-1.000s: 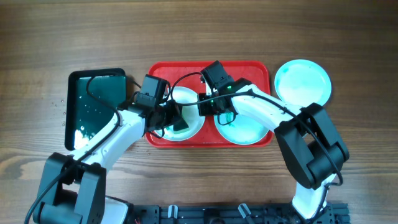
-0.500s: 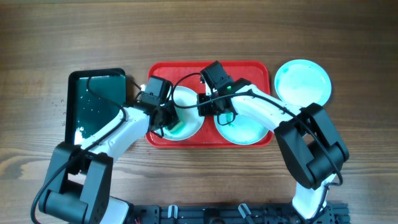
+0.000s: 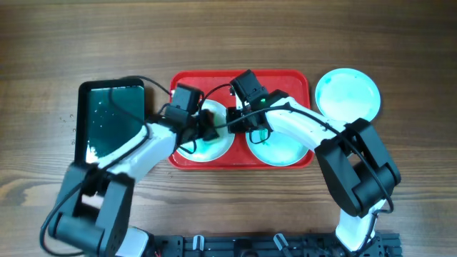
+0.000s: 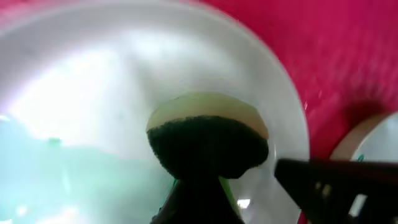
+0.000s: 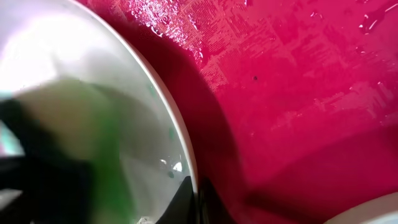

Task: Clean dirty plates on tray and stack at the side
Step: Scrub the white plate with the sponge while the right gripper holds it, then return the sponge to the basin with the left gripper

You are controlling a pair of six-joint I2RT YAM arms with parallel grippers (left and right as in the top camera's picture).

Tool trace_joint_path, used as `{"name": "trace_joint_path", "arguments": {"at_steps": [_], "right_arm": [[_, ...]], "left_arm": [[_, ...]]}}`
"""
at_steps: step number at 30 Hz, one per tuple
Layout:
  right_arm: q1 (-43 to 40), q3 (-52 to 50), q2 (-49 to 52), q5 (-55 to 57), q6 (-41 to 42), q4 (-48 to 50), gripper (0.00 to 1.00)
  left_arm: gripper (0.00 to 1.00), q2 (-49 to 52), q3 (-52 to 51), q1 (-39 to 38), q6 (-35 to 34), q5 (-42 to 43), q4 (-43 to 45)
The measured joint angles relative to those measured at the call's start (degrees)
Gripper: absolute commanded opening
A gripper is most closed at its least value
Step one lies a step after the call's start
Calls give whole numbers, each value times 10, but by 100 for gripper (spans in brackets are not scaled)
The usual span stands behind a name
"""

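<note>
The left claw [image 3: 208,133] is clenched on a small sponge [image 4: 208,144], pale yellow with a dark scouring face, pressed into the shallow round white plate [image 3: 218,148] of plastic. Its fingers are mostly cut off at the bottom of the left wrist view, and that whole view is smeared. Below and left of that claw the plate's floor shows a pale teal wash.

The right claw [image 3: 236,123] sits just right of the sponge, the two claws crowding the plate's right edge. It seems pinched on the rim, though only dark fingertips [image 5: 186,196] show at the bottom of its own view.

The white plate lies in the left half of the large red rectangular plastic tray [image 3: 285,78]. Right of the right claw a light cyan round plate [image 3: 282,151] fills the other half, partly hidden by the arm, and bare wet red floor lies beyond the fingertips. Further right, off the tray, a second cyan plate [image 3: 348,93] rests on the wooden table [image 3: 228,36]. Left of the left claw stands a black rectangular basin [image 3: 111,114].
</note>
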Motion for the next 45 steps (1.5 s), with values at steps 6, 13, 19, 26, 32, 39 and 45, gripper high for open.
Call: {"name": "trace_joint_path", "arguments": {"at_steps": [6,13,19,26,32,39,45], "right_arm": [[1,0,0,-2,0,-2,4],[2,0,0,-2,0,-2,4],[2,-1,0,-2,0,-2,4],[2,-1,0,-2,0,-1,4],[1,-1,0,-2,0,0,4],[2,-1,0,-5,0,5,4],[2,-1,0,-6,0,1,4]], "left_arm": [[4,19,10,-9,0,-59,-42],[4,-108,0,-4,0,-296,-107],[4,-230,0,45,0,-197,-107],[4,-59,-1,73,0,18,-73],[4,21,0,63,0,5,-21],[4,4,7,55,11,-203,-55],[4,-141,0,64,15,-342,-83]]}}
